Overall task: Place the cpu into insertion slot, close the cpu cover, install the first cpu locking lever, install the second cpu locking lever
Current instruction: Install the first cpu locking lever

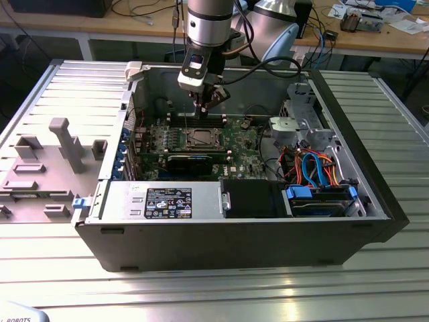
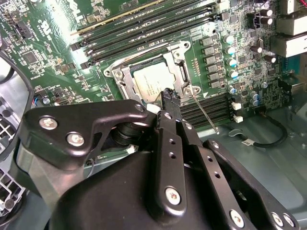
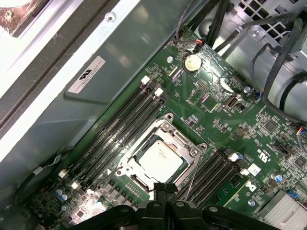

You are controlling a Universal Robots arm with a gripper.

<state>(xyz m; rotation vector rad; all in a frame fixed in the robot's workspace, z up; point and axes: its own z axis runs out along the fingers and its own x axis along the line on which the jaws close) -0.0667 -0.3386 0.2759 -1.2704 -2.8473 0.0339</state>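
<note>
Grey cpu (image 3: pixel 160 160) flat under cpu cover (image 3: pixel 182 143)

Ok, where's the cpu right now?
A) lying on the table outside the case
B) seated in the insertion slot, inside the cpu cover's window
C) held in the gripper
B: in the first wrist view the cpu lies flat on the motherboard, framed by the cpu cover.

We're seeing open air straight above the cpu cover (image 3: pixel 143 143); memory slots (image 3: pixel 115 136) are crowding it on two opposite sides, a thin lever (image 2: pixel 204 112) is sticking out just beside it, and the case wall (image 3: pixel 96 96) is rising beyond one slot bank.
</note>
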